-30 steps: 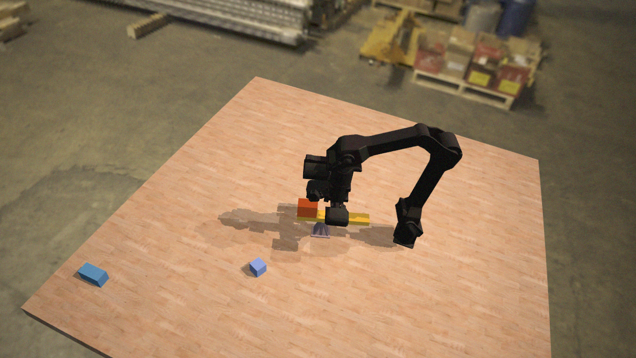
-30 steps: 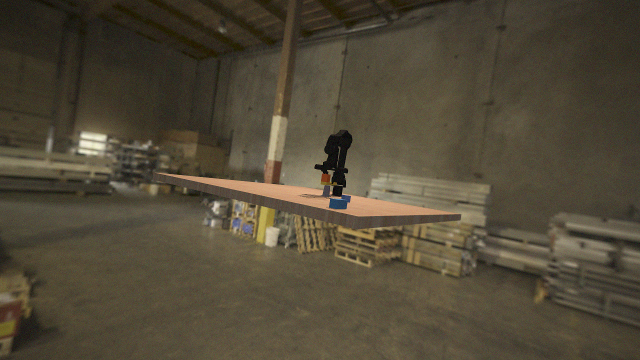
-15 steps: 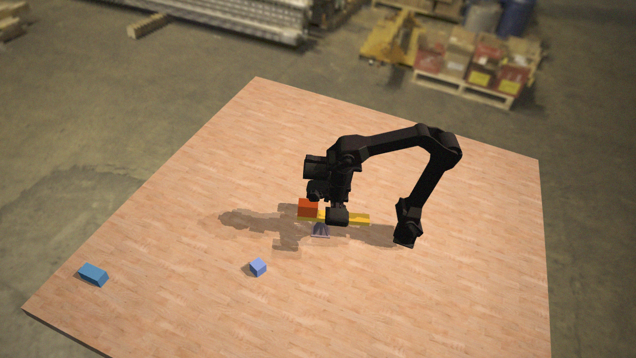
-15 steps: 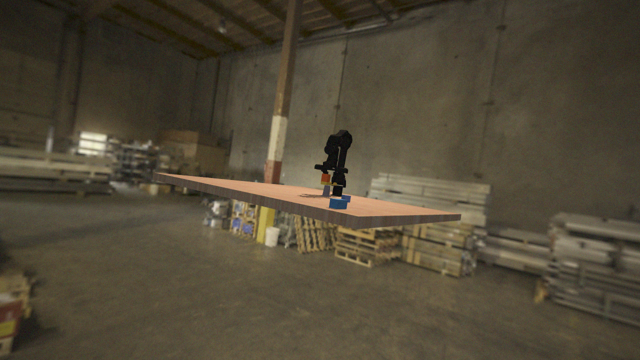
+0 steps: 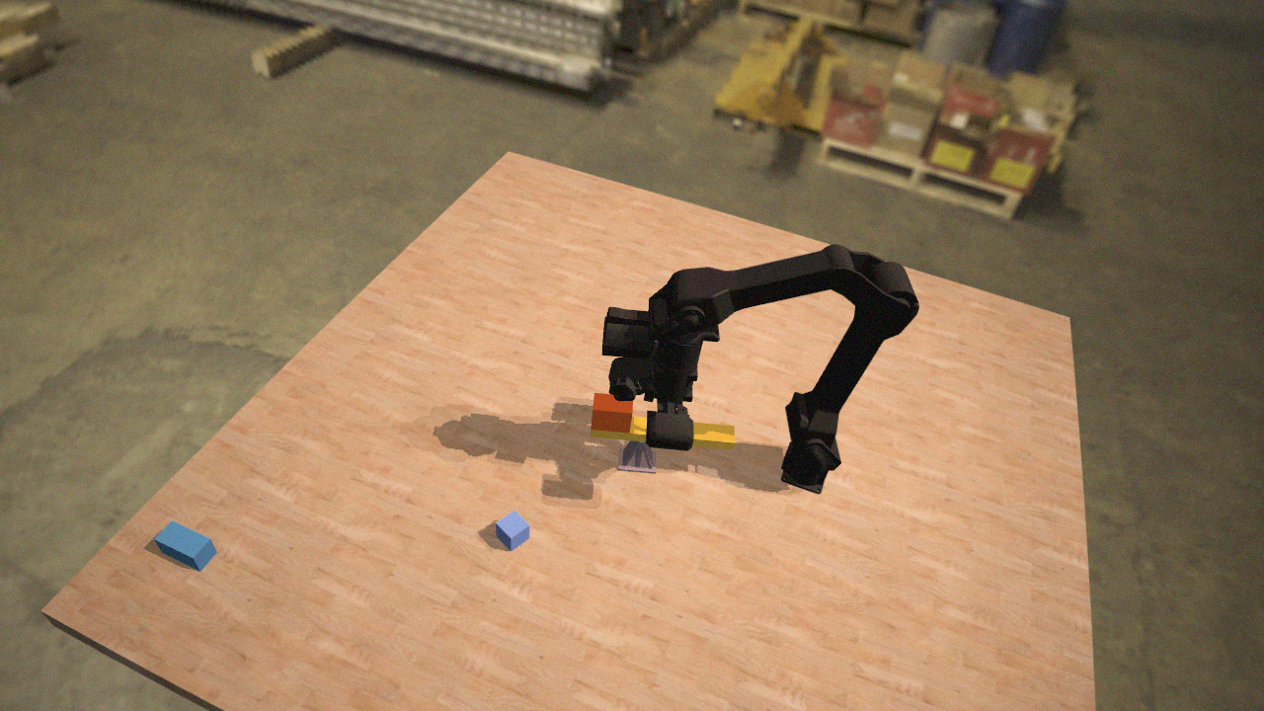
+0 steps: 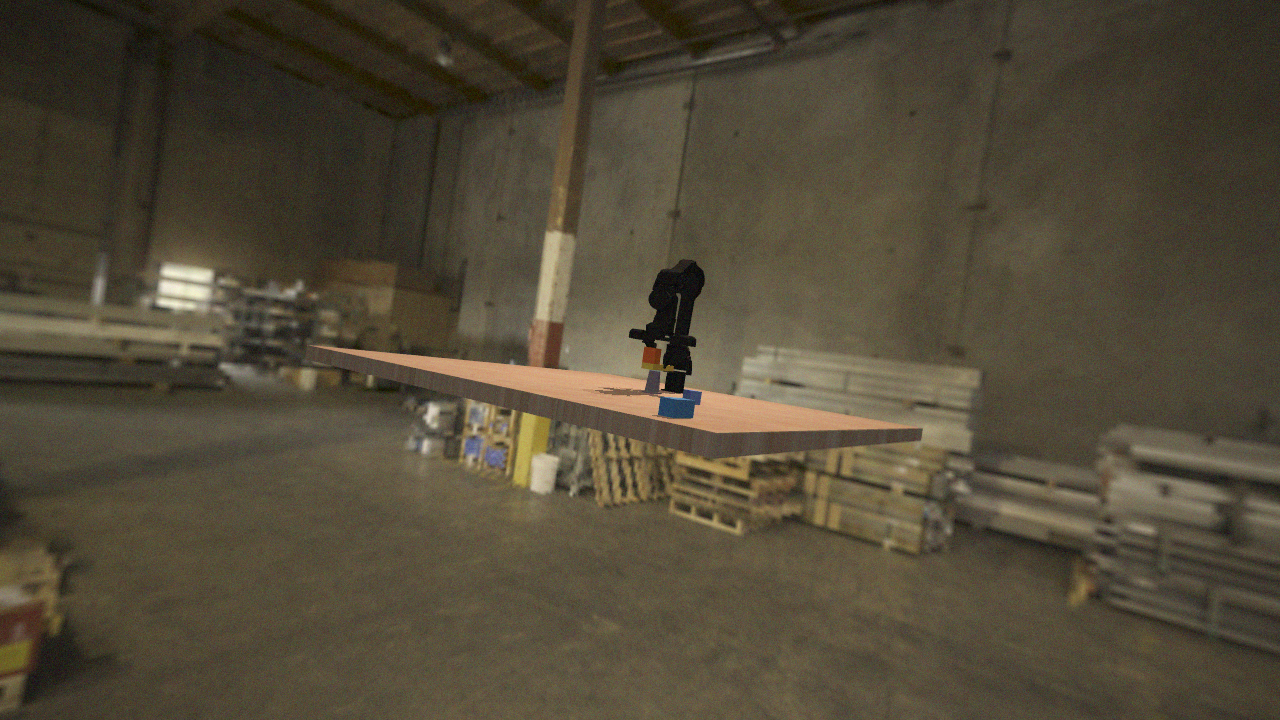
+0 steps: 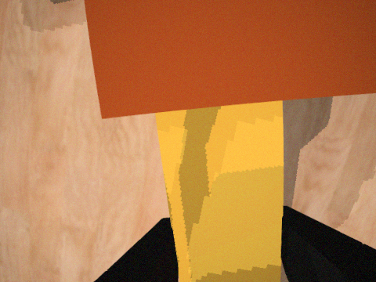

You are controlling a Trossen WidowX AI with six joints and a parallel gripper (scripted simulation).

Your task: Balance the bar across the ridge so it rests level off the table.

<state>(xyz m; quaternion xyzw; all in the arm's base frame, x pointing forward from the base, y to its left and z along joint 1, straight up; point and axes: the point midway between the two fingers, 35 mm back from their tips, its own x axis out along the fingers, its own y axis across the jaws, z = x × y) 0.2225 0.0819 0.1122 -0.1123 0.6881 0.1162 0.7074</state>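
Note:
A yellow bar (image 5: 714,434) (image 7: 243,196) with an orange-red block (image 5: 611,413) (image 6: 651,356) (image 7: 227,55) on one end is above the table (image 5: 759,600). My gripper (image 5: 670,437) (image 7: 225,224) is shut on the bar, a little to the block's right in the top view, with one black finger on each side in the wrist view. The grey-purple ridge (image 5: 636,457) (image 6: 652,381) stands on the table under the bar, between the block and my fingers. The bar looks about level. Whether it touches the ridge's top cannot be told; the fingers and bar hide the contact.
A small periwinkle cube (image 5: 513,530) lies in front of the ridge. A blue block (image 5: 185,545) (image 6: 675,408) lies near the table's left corner in the top view. The arm's base (image 5: 810,459) stands right of the bar.

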